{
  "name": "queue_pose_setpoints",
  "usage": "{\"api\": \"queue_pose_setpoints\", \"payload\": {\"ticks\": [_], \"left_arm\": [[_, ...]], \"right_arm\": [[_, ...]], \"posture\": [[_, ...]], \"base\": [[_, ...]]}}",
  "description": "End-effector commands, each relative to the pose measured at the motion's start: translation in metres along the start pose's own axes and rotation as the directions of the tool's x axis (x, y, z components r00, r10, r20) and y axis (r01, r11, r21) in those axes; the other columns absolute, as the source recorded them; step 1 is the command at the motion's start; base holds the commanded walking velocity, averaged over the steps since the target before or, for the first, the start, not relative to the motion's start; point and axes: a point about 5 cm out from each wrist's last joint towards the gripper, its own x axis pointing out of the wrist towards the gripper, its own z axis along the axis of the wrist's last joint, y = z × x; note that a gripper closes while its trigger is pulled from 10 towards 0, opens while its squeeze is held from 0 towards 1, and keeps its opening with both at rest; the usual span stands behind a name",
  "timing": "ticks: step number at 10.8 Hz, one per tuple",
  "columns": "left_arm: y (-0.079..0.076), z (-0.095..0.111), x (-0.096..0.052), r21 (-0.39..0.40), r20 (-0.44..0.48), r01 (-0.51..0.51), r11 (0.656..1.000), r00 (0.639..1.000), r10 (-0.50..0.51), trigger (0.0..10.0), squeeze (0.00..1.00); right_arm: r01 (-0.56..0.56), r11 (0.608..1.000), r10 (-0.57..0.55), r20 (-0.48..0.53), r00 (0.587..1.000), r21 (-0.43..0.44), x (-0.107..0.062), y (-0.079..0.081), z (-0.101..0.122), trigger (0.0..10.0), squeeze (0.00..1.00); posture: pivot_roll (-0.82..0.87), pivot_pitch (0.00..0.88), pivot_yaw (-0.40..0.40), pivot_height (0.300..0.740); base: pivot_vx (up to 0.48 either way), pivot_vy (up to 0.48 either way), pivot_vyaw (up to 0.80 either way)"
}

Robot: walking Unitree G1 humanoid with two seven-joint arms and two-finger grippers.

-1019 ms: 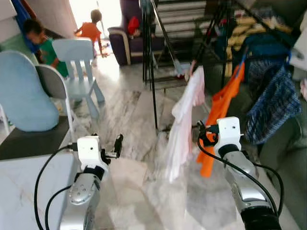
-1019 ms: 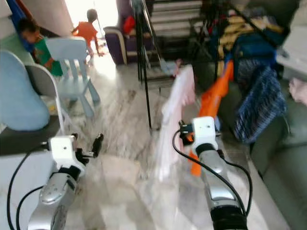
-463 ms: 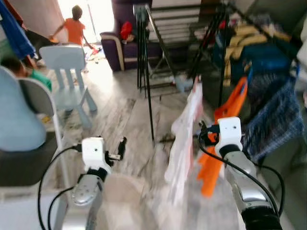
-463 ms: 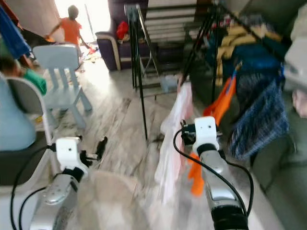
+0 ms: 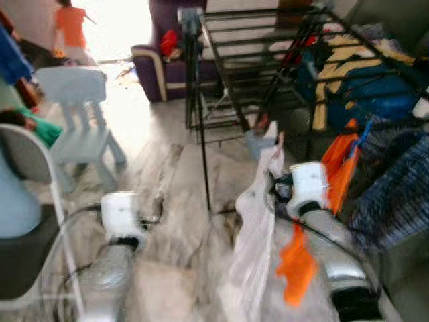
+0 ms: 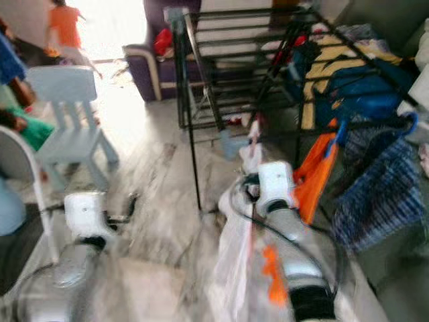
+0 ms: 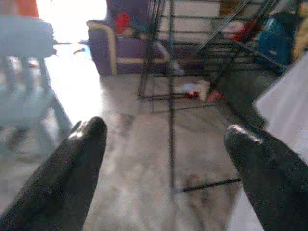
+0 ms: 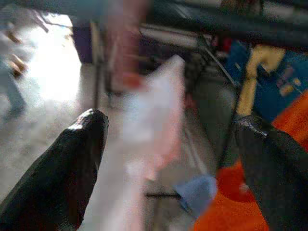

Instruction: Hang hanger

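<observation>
A black wire drying rack point(image 5: 268, 40) stands ahead, a little to the right. A pale pink-white garment point(image 5: 258, 221) hangs in the air right in front of my right gripper point(image 8: 168, 120) and shows behind the fingers in the eye views. In the right wrist view the two black fingers point(image 8: 72, 159) stand wide apart, with the garment point(image 8: 154, 115) ahead between them. How the garment is attached I cannot tell, and the hanger itself is too blurred to make out. My left gripper point(image 7: 161, 130) is open with nothing in it, low over the floor.
An orange garment point(image 5: 338, 168) and a blue checked cloth point(image 5: 395, 188) hang at the rack's right side. A light blue child's chair point(image 5: 77, 114) and a white chair point(image 5: 33, 174) stand at the left, a purple armchair point(image 5: 161, 60) behind. A person in orange point(image 5: 70, 23) is far back.
The whole picture has shifted: the camera has come closer to the rack, which now looms larger. Both arms keep their pose and the garment stays at the right gripper.
</observation>
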Motion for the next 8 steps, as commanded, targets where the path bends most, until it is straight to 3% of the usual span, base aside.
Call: {"api": "queue_pose_setpoints", "payload": {"ticks": [1, 4, 6, 8], "left_arm": [[0.009, 0.003, -0.001, 0.013, 0.003, -0.030, 0.999, 1.000, 0.030, 10.0, 0.00], [0.009, 0.002, 0.001, 0.017, -0.019, -0.016, 1.000, 1.000, 0.016, 10.0, 0.00], [0.009, 0.002, 0.002, 0.046, -0.034, 0.003, 0.999, 0.999, -0.001, 10.0, 0.00], [0.010, -0.001, 0.002, 0.059, -0.057, 0.024, 0.998, 0.998, -0.021, 10.0, 0.00]], "right_arm": [[-0.010, 1.000, 0.010, 0.000, 1.000, 0.004, 0.001, 0.004, 0.002, 10.0, 0.00], [-0.002, 1.000, 0.005, -0.088, 0.996, 0.025, 0.000, 0.002, -0.010, 10.0, 0.00], [-0.086, 0.994, 0.095, -0.157, 0.983, 0.061, -0.008, 0.014, -0.022, 10.0, 0.00], [-0.042, 0.994, 0.067, -0.264, 0.962, 0.101, -0.010, 0.013, -0.036, 10.0, 0.00]], "posture": [[-0.08, 0.000, 0.008, 0.740], [-0.08, 0.000, 0.009, 0.740], [-0.08, 0.000, 0.007, 0.740], [-0.08, 0.000, 0.006, 0.740]], "base": [[0.000, 0.000, 0.00], [0.000, 0.000, 0.00], [0.000, 0.000, 0.00], [0.000, 0.000, 0.00]]}}
